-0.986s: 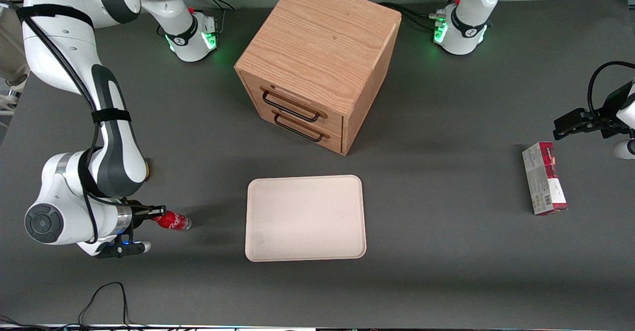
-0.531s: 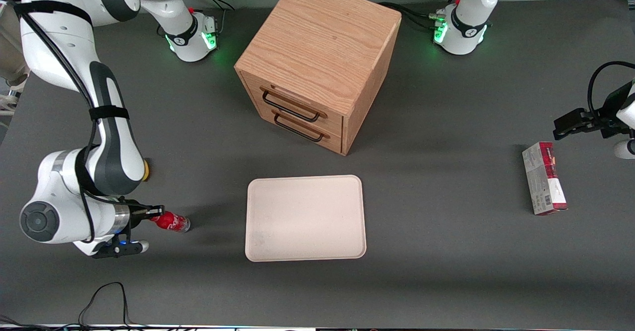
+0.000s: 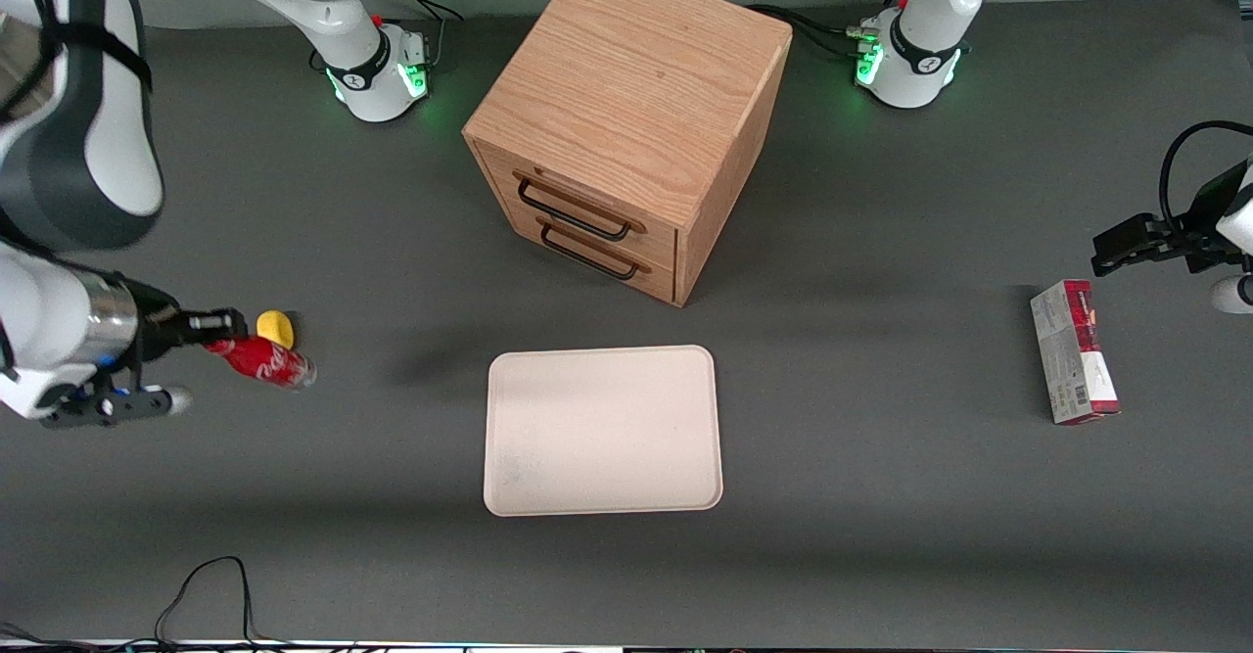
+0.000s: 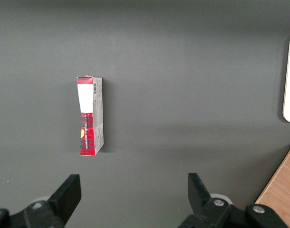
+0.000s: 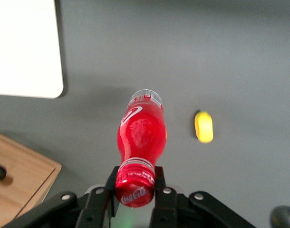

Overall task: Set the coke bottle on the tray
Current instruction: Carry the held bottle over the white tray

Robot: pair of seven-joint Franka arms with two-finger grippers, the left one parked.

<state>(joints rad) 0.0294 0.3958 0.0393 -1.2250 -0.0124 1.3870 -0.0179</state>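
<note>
The pincer (image 3: 217,332) has risen since a second ago, pinching the coke bottle (image 3: 264,360) by its cap above the dark grey tabletop (image 3: 881,496); the tray (image 3: 603,430) lies well apart, bare; a yellow object (image 3: 275,327) sits below.

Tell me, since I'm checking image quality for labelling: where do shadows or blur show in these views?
Front view: the coke bottle, held by the gripper, looks slightly blurred, and a soft shadow darkens the table between it and the tray. Right wrist view: the bottle is crisp, its cap between the fingers; the yellow object looks slightly soft.
</note>
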